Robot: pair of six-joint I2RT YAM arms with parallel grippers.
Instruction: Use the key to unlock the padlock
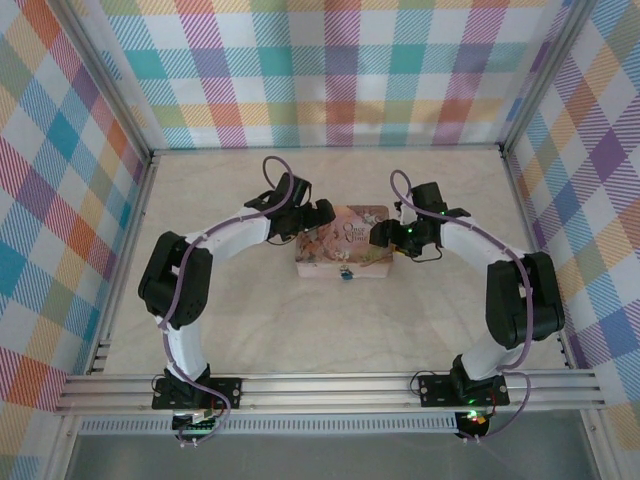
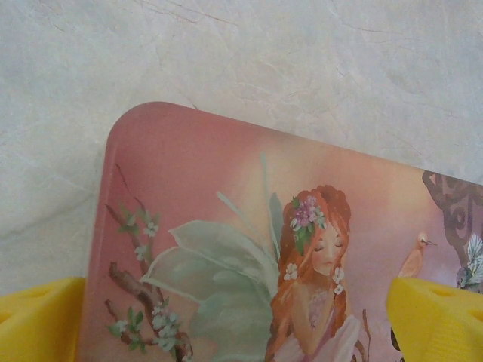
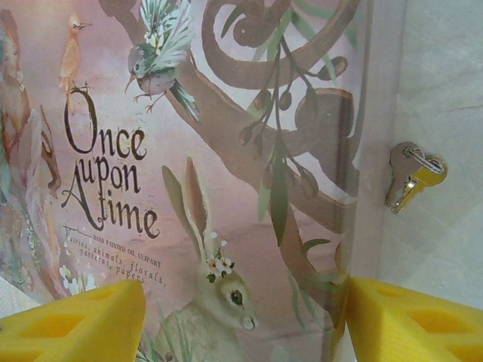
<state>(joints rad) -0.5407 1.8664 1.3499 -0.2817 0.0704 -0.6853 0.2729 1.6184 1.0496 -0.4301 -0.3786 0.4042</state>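
Observation:
A pink tin box (image 1: pixel 342 245) with a fairy picture on its lid lies mid-table. At its front edge hangs a small blue padlock (image 1: pixel 345 273). Two keys on a ring (image 3: pixel 411 177), one silver and one brass, lie on the table just past the box's right edge (image 3: pixel 377 151). My left gripper (image 1: pixel 318 215) hovers over the box's left part, open, with yellow fingertips (image 2: pixel 38 320) wide apart above the fairy lid (image 2: pixel 226 226). My right gripper (image 1: pixel 385 235) is over the box's right part, also open and holding nothing, its yellow fingertips (image 3: pixel 75 324) straddling the rabbit picture.
The pale marbled tabletop (image 1: pixel 260 320) is ringed by checked walls and metal frame rails (image 1: pixel 330 390) at the near edge. Both arms curve in from the bottom corners toward the box.

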